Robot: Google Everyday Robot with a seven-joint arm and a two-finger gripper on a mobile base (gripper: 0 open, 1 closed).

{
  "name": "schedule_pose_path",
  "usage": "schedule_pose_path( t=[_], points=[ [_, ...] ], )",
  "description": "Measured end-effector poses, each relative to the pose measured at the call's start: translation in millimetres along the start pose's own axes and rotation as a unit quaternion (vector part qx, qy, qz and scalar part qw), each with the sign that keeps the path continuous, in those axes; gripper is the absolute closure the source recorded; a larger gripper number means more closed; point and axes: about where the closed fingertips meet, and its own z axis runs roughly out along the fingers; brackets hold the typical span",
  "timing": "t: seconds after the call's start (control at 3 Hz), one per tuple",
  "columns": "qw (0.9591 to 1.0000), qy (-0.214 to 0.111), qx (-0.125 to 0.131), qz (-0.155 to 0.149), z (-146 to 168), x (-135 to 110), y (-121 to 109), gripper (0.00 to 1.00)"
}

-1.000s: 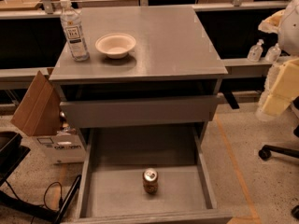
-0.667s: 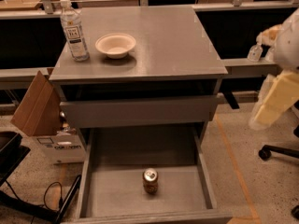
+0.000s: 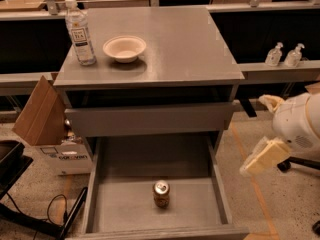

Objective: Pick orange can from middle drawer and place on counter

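The orange can (image 3: 161, 193) stands upright on the floor of the open middle drawer (image 3: 125, 204), near its front, a little right of centre. The counter (image 3: 170, 44) is the grey cabinet top above it. My gripper (image 3: 252, 134) is at the right edge of the view, beside the cabinet at about drawer height, well right of and above the can. Its two tan fingers (image 3: 264, 156) stand apart and hold nothing; it is open.
A clear water bottle (image 3: 80, 31) and a white bowl (image 3: 124, 48) stand on the counter's left part. The upper drawer (image 3: 150, 119) sticks out slightly. A cardboard box (image 3: 42, 114) leans at the left. Two pump bottles (image 3: 285, 55) stand on a ledge at the right.
My gripper has moved down and left along the right side of the cabinet. The can, bottle and bowl have not moved.
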Motion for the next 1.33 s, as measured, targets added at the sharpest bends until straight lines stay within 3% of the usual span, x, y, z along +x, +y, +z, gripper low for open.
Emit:
schedule_pose_path(
  t=[0.33,0.67,1.0,1.33],
  points=[
    [0.9954,-0.094,0.009,0.016,37,5,-3,0.0],
    [0.9846,-0.173,-0.024,-0.014,78,-7,11,0.0],
    [0.9815,-0.182,-0.027,-0.053,88,-7,14,0.0],
    [0.9817,-0.181,-0.026,-0.053,87,-7,14,0.0]
  ],
)
